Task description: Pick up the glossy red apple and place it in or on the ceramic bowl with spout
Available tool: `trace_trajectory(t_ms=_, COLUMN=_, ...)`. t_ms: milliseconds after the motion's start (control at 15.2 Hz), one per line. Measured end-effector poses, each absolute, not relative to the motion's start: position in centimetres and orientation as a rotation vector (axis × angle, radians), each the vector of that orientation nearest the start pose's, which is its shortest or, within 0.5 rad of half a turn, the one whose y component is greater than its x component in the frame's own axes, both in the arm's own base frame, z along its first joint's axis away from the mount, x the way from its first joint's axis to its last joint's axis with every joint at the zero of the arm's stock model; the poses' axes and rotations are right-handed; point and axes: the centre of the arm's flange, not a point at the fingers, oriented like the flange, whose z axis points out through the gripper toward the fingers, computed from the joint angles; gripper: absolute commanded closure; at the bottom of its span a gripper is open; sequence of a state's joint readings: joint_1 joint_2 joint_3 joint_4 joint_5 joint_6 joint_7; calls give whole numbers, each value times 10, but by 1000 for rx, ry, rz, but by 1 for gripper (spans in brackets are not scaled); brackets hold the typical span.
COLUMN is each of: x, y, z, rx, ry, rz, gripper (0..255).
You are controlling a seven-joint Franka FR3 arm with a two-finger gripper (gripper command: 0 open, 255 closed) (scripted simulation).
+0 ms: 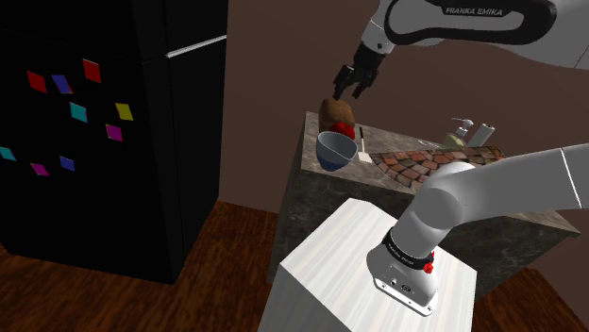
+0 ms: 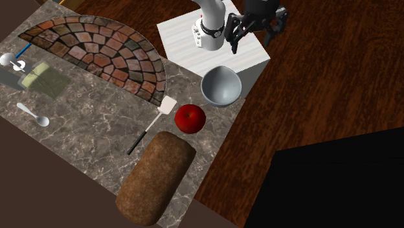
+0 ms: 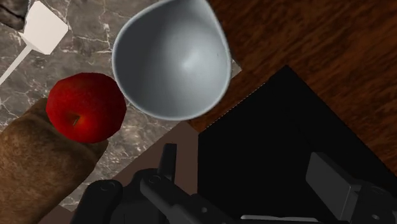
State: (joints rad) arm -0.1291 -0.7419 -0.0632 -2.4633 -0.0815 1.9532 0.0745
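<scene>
A glossy red apple rests on the marble counter between a brown bread loaf and a grey bowl with a spout. The bowl stands upright and empty at the counter's corner. My black gripper hangs well above them, off to the bowl's side past the counter edge. Its fingers stand apart with nothing between them.
A white spatula lies beside the apple. A brick-patterned half-round inlay, a spoon and a soap dispenser sit farther along the counter. A black fridge with coloured magnets stands on the shoulder view's left, wooden floor below.
</scene>
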Motion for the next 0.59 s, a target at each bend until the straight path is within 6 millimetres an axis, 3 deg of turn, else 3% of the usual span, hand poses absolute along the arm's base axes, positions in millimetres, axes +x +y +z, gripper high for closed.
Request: trace_trajectory(t_ms=594, x=357, y=-159, z=492, rx=-3145, ry=617, rz=-488, gripper=0)
